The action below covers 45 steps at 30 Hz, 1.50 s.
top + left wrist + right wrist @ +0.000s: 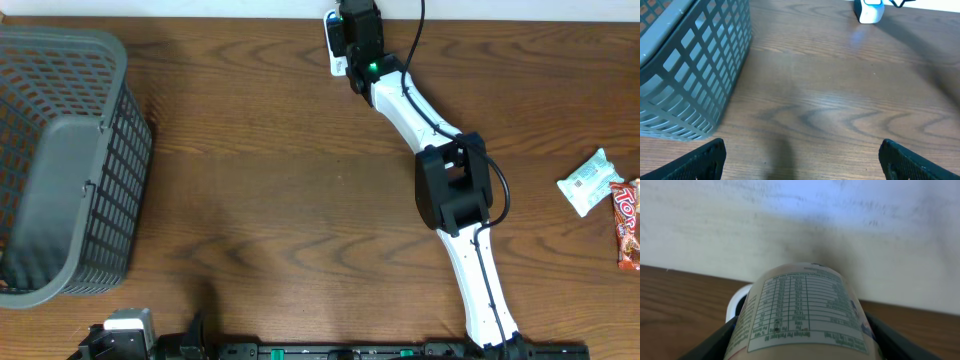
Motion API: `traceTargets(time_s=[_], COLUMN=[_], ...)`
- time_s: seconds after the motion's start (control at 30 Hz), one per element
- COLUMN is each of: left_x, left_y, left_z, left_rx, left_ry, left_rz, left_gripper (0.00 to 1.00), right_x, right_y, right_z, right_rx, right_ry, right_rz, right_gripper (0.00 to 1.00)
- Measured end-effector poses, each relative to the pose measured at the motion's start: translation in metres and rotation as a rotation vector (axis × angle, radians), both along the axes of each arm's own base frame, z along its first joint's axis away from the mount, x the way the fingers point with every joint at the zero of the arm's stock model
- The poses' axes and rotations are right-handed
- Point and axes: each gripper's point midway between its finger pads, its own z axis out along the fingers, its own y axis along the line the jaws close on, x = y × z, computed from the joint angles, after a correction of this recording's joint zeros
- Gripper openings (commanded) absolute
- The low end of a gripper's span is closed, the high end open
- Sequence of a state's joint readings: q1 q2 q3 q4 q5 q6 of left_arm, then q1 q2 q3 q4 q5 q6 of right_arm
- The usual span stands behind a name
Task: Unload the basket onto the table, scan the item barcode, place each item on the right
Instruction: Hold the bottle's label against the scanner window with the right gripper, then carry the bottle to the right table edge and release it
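So on the far left there's a grey plastic basket [60, 160] with lattice walls and a rounded rim, sitting on a brown wood-grain table [280, 200]. The surface has a slight sheen. The left claw [802, 162] hangs high over the near-left part of the table with its two dark, matte fingers [700, 160] spread wide and nothing between them. It's open and empty.

Around the middle, at the far edge, a small white glossy scanner [333, 45] with rounded corners stands right up against the pale, slightly rough wall [790, 220]. The right claw [802, 347] is reached all the way out there, clamped on a round tub [800, 305] with a black finger on each side. The tub is a smooth cylinder with a printed nutrition table facing the wrist camera. It's held just beside the scanner, on its right. Can't tell if they touch.

Well off to the right lie a crinkly white-and-teal packet [590, 182] and, just right of it, a shiny red-orange candy bar [627, 222].
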<state>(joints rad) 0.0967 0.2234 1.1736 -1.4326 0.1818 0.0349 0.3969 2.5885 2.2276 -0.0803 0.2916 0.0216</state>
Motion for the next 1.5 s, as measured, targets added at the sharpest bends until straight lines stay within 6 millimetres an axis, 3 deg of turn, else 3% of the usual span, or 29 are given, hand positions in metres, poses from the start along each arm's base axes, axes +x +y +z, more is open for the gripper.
traceTargets(time_s=[0.23, 0.43, 0.53, 0.67, 0.77, 0.83, 0.93, 0.97, 1.0, 1.2, 1.27, 1.4, 1.5], left_x=[0.0, 0.0, 0.0, 0.0, 0.0, 0.0, 0.0, 0.0, 0.0, 0.0, 0.0, 0.0, 0.0], left_y=[0.0, 0.0, 0.0, 0.0, 0.0, 0.0, 0.0, 0.0, 0.0, 0.0, 0.0, 0.0, 0.0], left_z=[0.0, 0.0, 0.0, 0.0, 0.0, 0.0, 0.0, 0.0, 0.0, 0.0, 0.0, 0.0, 0.0], left_rx=[0.0, 0.0, 0.0, 0.0, 0.0, 0.0, 0.0, 0.0, 0.0, 0.0, 0.0, 0.0, 0.0], left_ry=[0.0, 0.0, 0.0, 0.0, 0.0, 0.0, 0.0, 0.0, 0.0, 0.0, 0.0, 0.0, 0.0], left_rz=[0.0, 0.0, 0.0, 0.001, 0.0, 0.0, 0.0, 0.0, 0.0, 0.0, 0.0, 0.0, 0.0], left_gripper=[0.98, 0.98, 0.98, 0.98, 0.98, 0.98, 0.98, 0.98, 0.98, 0.98, 0.98, 0.98, 0.98], right_x=[-0.002, -0.022, -0.044, -0.076, -0.099, -0.108, -0.114, -0.117, -0.118, -0.137, -0.146, -0.166, -0.176], right_y=[-0.005, -0.018, -0.034, -0.068, -0.112, -0.143, -0.202, -0.235, -0.247, -0.376, -0.409, -0.452, -0.47], right_z=[-0.004, -0.006, 0.008, 0.061, 0.111, 0.131, 0.137, 0.13, 0.126, 0.079, 0.064, 0.029, 0.001], right_rx=[-0.07, -0.135, -0.172, -0.191, -0.184, -0.175, -0.157, -0.143, -0.138, -0.024, 0.03, 0.152, 0.239], right_ry=[0.015, 0.138, 0.234, 0.302, 0.312, 0.314, 0.349, 0.38, 0.395, 0.51, 0.539, 0.616, 0.667], right_rz=[0.008, 0.002, 0.0, -0.026, -0.084, -0.133, -0.239, -0.303, -0.327, -0.6, -0.656, -0.727, -0.767], right_gripper=[0.61, 0.6, 0.6, 0.59, 0.63, 0.65, 0.67, 0.67, 0.67, 0.64, 0.65, 0.65, 0.66])
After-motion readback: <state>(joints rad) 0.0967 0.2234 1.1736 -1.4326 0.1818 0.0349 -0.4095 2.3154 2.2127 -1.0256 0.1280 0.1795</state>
